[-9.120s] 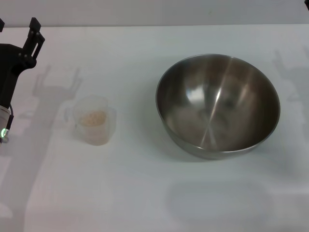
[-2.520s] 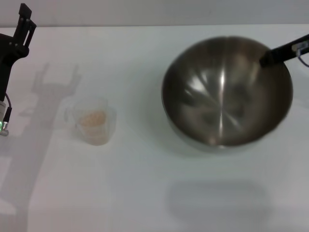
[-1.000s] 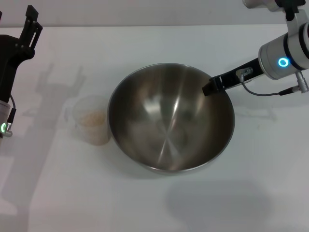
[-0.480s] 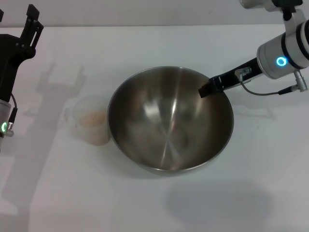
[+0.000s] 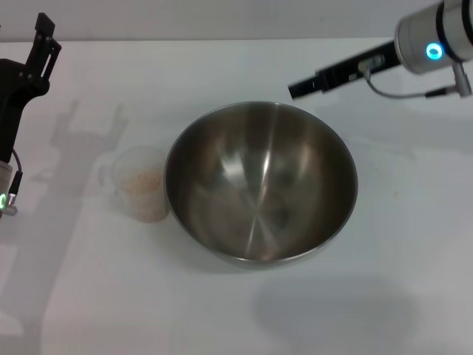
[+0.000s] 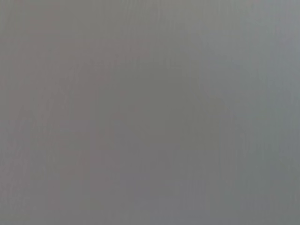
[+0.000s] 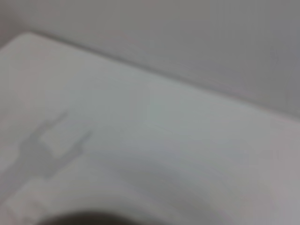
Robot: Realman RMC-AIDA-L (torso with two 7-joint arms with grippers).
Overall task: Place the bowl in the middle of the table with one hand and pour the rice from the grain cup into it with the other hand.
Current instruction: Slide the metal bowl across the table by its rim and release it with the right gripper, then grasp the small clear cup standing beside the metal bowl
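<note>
**Bowl at centre of frame, cup beside it**

The white surface [image 5: 244, 310] fills the head view. The steel bowl [image 5: 260, 183] sits at its centre, empty, with no hand on it. Just beside the bowl's left rim, perhaps touching it, stands the frosted grain cup [image 5: 140, 184], upright, with pale rice [image 5: 142, 180] inside. The right hand [image 5: 299, 88] hangs at upper right, above and clear of the bowl's far rim; whether it is wide or narrow I cannot tell. The left hand [image 5: 43, 41] waits at the upper left edge, its gripper open. No writing is legible anywhere.
</note>
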